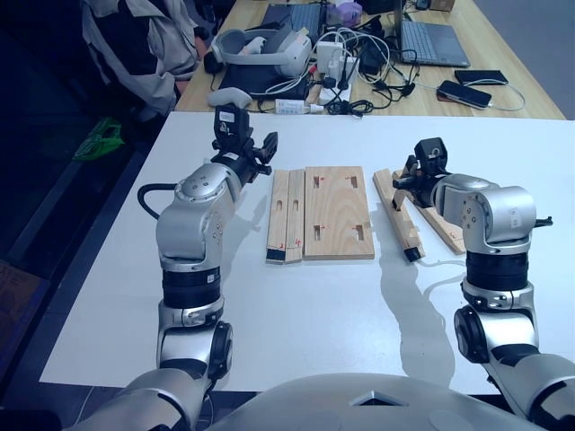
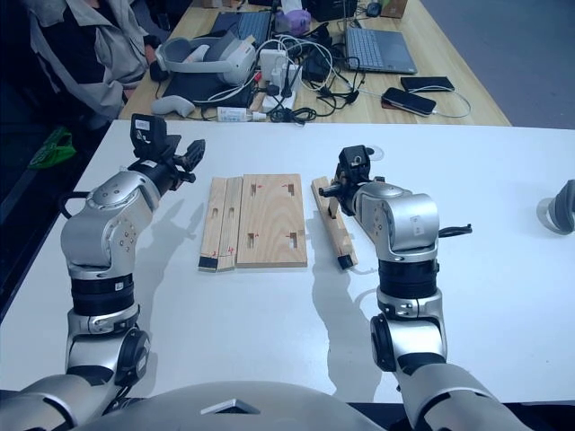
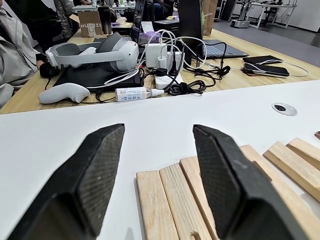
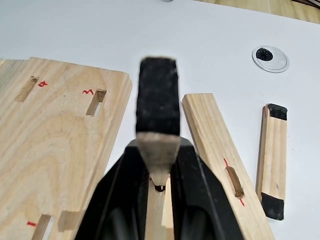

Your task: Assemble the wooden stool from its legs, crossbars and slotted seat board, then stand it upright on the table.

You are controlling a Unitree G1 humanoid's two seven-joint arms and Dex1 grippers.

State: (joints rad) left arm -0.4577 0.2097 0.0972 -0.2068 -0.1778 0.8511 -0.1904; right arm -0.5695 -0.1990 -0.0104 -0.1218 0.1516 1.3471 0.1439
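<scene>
The slotted seat board [image 1: 338,213] lies flat mid-table, with two slotted wooden bars [image 1: 286,215] against its left side. Right of it lie loose legs [image 1: 445,226] with black end caps. My right gripper [image 1: 415,175] sits low at the far end of that pile. In the right wrist view it [image 4: 157,170] is shut on a black-tipped wooden leg [image 4: 157,95] that points away between the fingers. My left gripper [image 1: 243,144] hovers beyond the bars' far left corner, open, with nothing between its black pads [image 3: 95,170].
A wooden desk [image 1: 503,103] behind the white table [image 1: 296,323] carries a headset [image 1: 260,49], laptops, phones and cables. A round cable grommet [image 4: 270,58] is set in the table beyond the legs. The table's left edge drops off near my left arm.
</scene>
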